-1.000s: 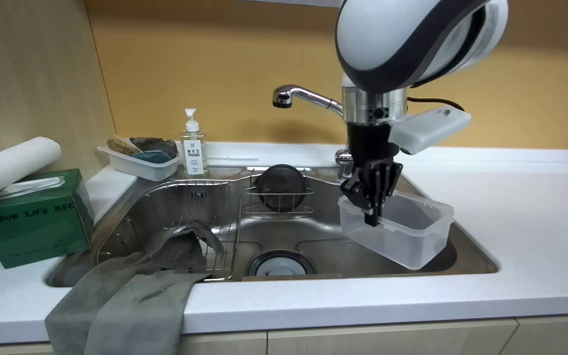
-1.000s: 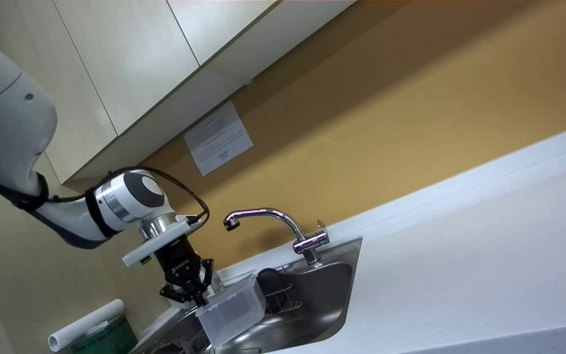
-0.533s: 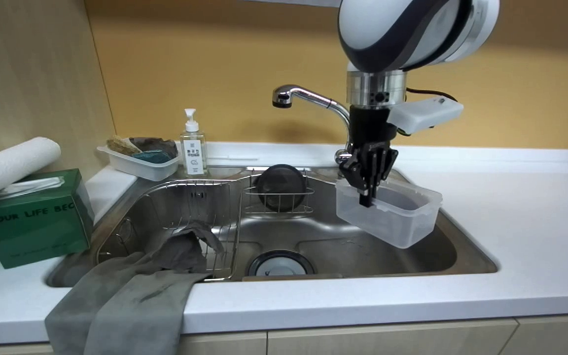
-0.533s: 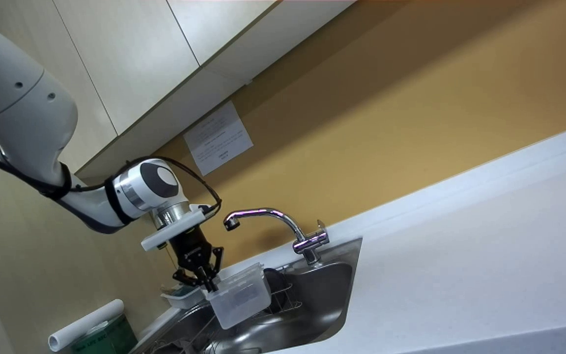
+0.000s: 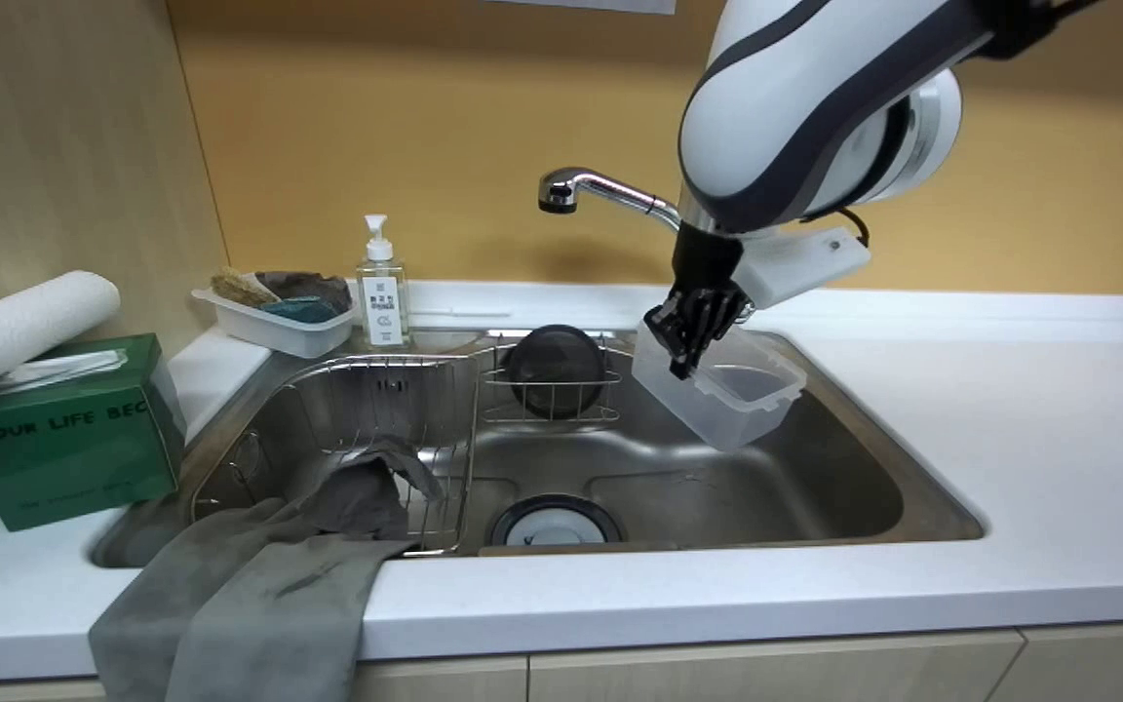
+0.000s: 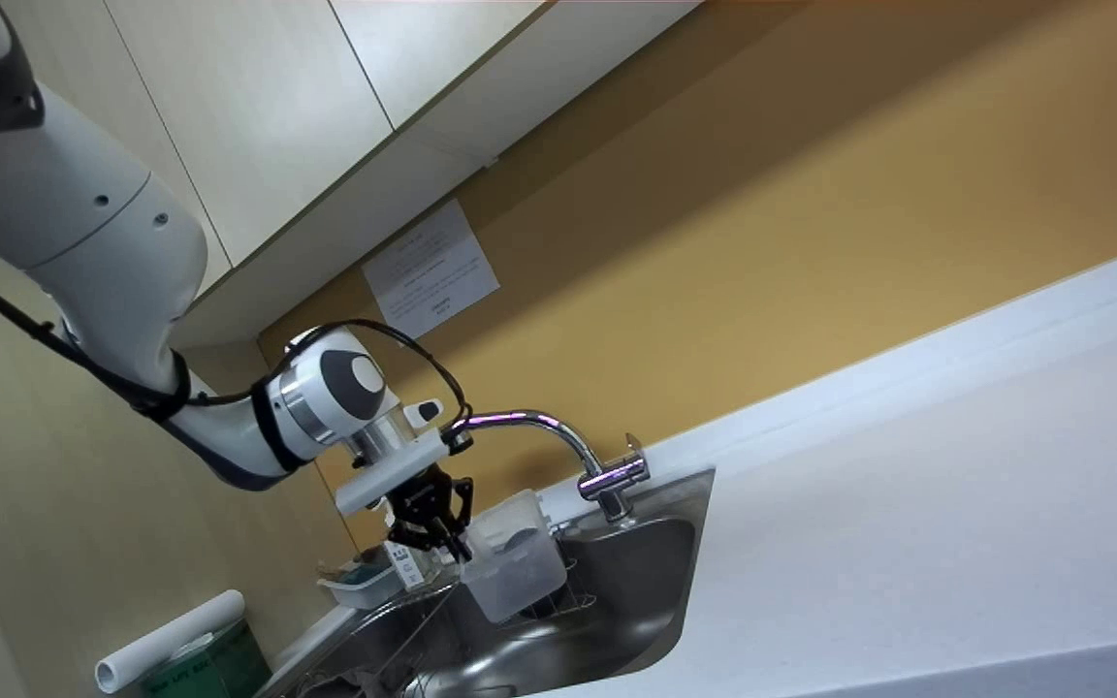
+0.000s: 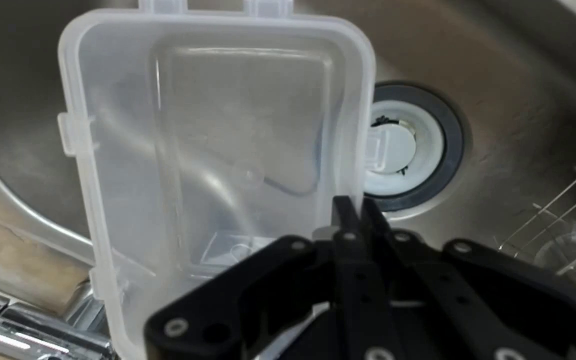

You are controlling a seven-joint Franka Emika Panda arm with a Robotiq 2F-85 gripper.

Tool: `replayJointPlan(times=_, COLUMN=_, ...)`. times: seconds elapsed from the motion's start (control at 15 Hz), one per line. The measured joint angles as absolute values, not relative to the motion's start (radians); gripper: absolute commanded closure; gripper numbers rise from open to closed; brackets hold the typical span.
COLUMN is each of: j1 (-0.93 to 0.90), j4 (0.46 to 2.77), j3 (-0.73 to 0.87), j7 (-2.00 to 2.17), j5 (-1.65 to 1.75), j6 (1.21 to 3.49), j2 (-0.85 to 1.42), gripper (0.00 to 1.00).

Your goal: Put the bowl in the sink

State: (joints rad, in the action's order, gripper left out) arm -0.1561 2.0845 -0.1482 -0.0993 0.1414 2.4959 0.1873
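Where the white tabletop (image 5: 1020, 409) ends at the left, a paper towel roll (image 5: 20, 336) slants just beside a green tissue box (image 5: 64, 439) showing the letters YOUR LIFE BEC. Farther back, a small pale tray (image 5: 293, 339) holds a tan bristly bundle (image 5: 242, 289) and a teal pad (image 5: 301, 309), and a clear pump bottle (image 5: 382, 302) stands upright just right of it. A grey cloth (image 5: 269, 604) drapes over the near rim of the stainless steel sink (image 5: 776, 502), its darker bunched end by a wire basket (image 5: 406, 360) in the sink's left part. Next, toward the middle, a dark round disc (image 5: 557, 363) stands in a wire holder (image 5: 581, 382) at the far wall, with a round drain (image 5: 555, 527) nearer. The chrome faucet (image 5: 610, 188) reaches left from the far rim, partly behind the robot arm (image 5: 756, 136). Right of the middle, the hand (image 7: 357, 207) is clenched on a side rim of the translucent rectangular plastic bowl (image 5: 713, 409), with the wall between its fingers (image 7: 344, 212) in the wrist view. The bowl hangs over the far side of the sink's right half, looking tilted in an exterior view, near the faucet; whether they touch I cannot tell.
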Motion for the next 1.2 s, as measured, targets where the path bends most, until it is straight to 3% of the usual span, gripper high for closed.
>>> replayJointPlan(times=0.47, j1=-0.157, j4=2.064, j3=-0.14, j7=-0.098, j5=0.139, j6=2.744, j2=0.282, gripper=0.99)
replayJointPlan(times=1.2, j1=-0.159, j4=1.988, j3=-0.094, j7=-0.096, j5=0.138, j6=2.691, j2=0.404, gripper=0.99)
